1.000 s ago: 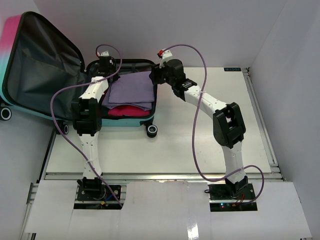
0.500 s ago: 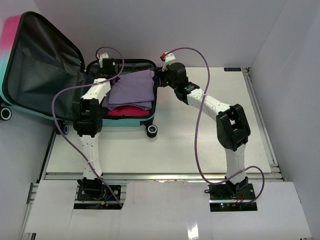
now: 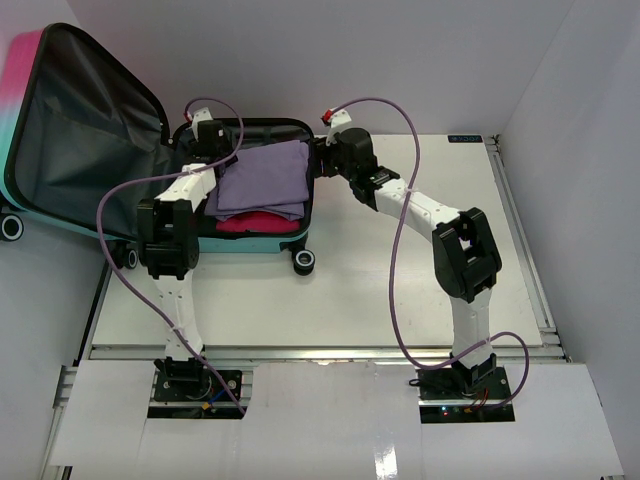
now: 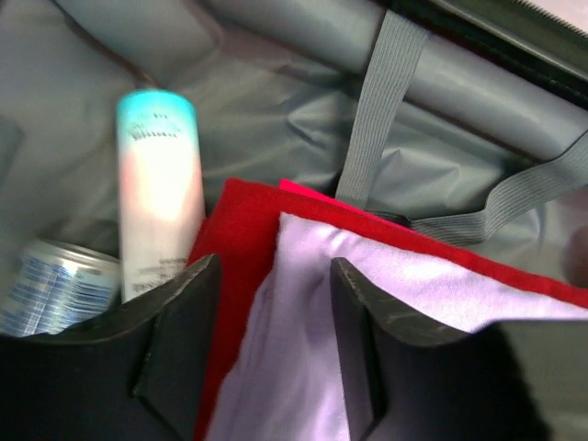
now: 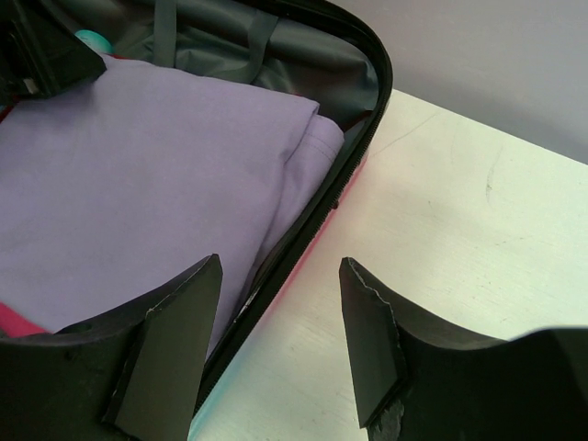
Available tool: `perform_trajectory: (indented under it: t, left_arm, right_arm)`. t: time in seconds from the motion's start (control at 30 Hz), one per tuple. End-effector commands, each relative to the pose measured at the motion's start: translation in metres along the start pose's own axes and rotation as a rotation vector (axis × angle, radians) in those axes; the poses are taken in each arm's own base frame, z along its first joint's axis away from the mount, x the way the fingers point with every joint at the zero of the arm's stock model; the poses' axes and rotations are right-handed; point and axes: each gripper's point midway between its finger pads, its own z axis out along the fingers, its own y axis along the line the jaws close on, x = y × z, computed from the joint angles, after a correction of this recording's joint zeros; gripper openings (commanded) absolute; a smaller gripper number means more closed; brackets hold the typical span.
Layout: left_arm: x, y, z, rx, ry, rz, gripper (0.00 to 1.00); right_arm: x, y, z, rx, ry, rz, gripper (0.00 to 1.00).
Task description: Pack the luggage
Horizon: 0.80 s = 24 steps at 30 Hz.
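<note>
white table [image 3: 400, 280] – luggage [image 3: 80, 130] lying open, holding lilac cloth [image 3: 262, 175] over red cloth [image 3: 250, 224], tube [image 4: 158, 193], can [image 4: 50, 285] – their print unreadable; left gripper [image 4: 274, 276] and right gripper [image 5: 280, 276] hanging spread, empty.

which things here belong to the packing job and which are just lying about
Part of the job:
- luggage, lid open
- purple cloth
- red cloth under it
- bottle
- can
- left pincer and right pincer, both open

Just there:
- table
- purple cables
</note>
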Motion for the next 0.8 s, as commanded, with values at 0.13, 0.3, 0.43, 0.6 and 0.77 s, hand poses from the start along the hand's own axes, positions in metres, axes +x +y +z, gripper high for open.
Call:
perform_trajectory:
  t: [0.13, 0.3, 0.43, 0.6, 0.77]
  left_arm:
    - [-0.121, -0.022, -0.077, 0.105, -0.193, -0.017, 0.54]
    - [-0.119, -0.035, -0.089, 0.195, -0.181, -0.057, 0.05]
    - [-0.086, -0.041, -0.073, 0.225, -0.102, -0.092, 0.0]
    - [-0.04, -0.033, -0.044, 0.192, -0.04, -0.116, 0.0]
    - [-0.014, -0.021, -0.021, 0.128, -0.007, -0.116, 0.0]
  right_arm:
    - [-0.04, 0.019, -0.015, -0.105, -0.044, -0.013, 0.44]
    - [-0.016, 0.056, 0.0, -0.169, 0.017, -0.016, 0.19]
    - [0.022, 0.068, 0.012, -0.151, 0.111, 0.009, 0.08]
    - [0.069, 0.064, 0.017, -0.083, 0.213, 0.048, 0.08]
    - [0.103, 0.048, 0.016, 0.018, 0.317, 0.028, 0.08]
